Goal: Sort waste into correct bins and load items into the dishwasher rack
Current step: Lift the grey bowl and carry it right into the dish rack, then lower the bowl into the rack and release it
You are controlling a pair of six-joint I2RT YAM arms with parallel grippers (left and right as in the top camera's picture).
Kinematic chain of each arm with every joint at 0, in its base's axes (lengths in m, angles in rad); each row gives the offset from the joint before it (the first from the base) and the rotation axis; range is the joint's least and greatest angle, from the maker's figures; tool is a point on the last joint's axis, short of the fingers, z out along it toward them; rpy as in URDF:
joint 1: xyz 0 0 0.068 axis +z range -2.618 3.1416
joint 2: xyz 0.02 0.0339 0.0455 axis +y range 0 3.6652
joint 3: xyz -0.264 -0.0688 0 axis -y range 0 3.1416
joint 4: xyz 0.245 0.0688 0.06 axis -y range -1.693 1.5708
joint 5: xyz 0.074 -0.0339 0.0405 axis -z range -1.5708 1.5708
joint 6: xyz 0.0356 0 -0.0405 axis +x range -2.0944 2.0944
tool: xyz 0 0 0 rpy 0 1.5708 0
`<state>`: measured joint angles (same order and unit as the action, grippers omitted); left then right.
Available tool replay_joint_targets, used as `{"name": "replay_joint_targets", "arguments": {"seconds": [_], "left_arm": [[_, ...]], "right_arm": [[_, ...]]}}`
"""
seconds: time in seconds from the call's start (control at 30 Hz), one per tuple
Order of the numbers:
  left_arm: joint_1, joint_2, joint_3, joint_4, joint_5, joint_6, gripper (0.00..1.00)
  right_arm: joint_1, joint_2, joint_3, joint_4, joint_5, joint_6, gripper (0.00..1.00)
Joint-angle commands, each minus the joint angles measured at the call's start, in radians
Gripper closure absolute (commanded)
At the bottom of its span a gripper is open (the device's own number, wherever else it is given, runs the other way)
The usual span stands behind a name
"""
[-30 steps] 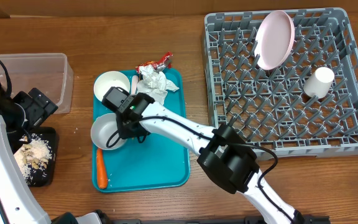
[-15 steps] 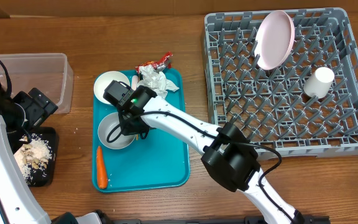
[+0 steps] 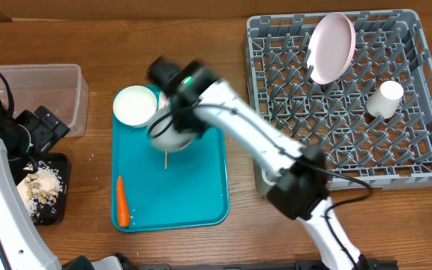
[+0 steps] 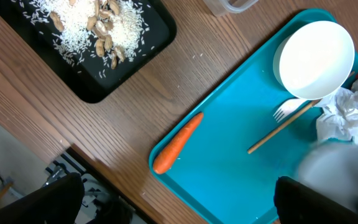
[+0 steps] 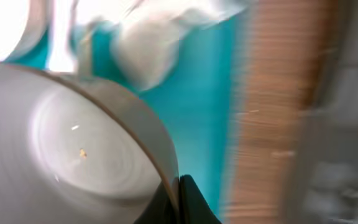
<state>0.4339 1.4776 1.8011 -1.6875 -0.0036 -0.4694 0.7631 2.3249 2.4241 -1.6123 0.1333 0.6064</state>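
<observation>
overhead, item held: white bowl, blurred, over the teal tray; my right tool grips it.
overhead, destination: dishwasher rack lies on the right arm's own side, across bare bench; my left tool sits far opposite.
left wrist: left tool spread wide, empty, near the carrot.
right wrist: right tool clamped on the bowl's rim, bowl hollow toward the camera.

One white bowl hangs tilted and blurred over the teal tray, its rim pinched in the right pincer. The second bowl sits upright at the tray's far-left corner, with the fork and crumpled napkin just beside it. Carrot piece — tray's left edge. Rice scraps lie in the black tray, clear tub near it. The rack holds a plate on edge and a small cup.
</observation>
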Motion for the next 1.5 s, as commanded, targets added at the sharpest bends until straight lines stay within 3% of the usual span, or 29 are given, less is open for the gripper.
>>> {"name": "replay_joint_targets", "arguments": {"seconds": [0.0, 0.37, 0.53, 0.7, 1.03, 1.23, 1.47], "left_arm": [[0.004, 0.006, -0.003, -0.002, 0.004, -0.010, 0.00], [0.004, 0.006, -0.003, -0.002, 0.004, -0.010, 0.00], [0.004, 0.006, -0.003, -0.002, 0.004, -0.010, 0.00], [0.004, 0.006, -0.003, -0.002, 0.004, -0.010, 0.00], [0.004, 0.006, -0.003, -0.002, 0.004, -0.010, 0.00], [0.004, 0.006, -0.003, -0.002, 0.004, -0.010, 0.00], [0.004, 0.006, -0.003, -0.002, 0.004, -0.010, 0.00]], "right_arm": [[-0.119, -0.142, 0.063, -0.082, 0.274, 0.012, 0.96], [-0.480, -0.341, 0.023, -0.082, 0.282, -0.058, 0.96], [-0.628, -0.447, -0.135, -0.082, 0.324, -0.049, 0.96], [-0.752, -0.538, -0.365, -0.082, 0.432, 0.089, 0.96], [-0.784, -0.545, -0.665, -0.047, 0.803, 0.444, 0.96], [-0.784, -0.545, -0.819, -0.071, 0.914, 0.606, 0.96], [-0.784, -0.544, -0.924, -0.033, 0.940, 0.651, 0.96]]}}
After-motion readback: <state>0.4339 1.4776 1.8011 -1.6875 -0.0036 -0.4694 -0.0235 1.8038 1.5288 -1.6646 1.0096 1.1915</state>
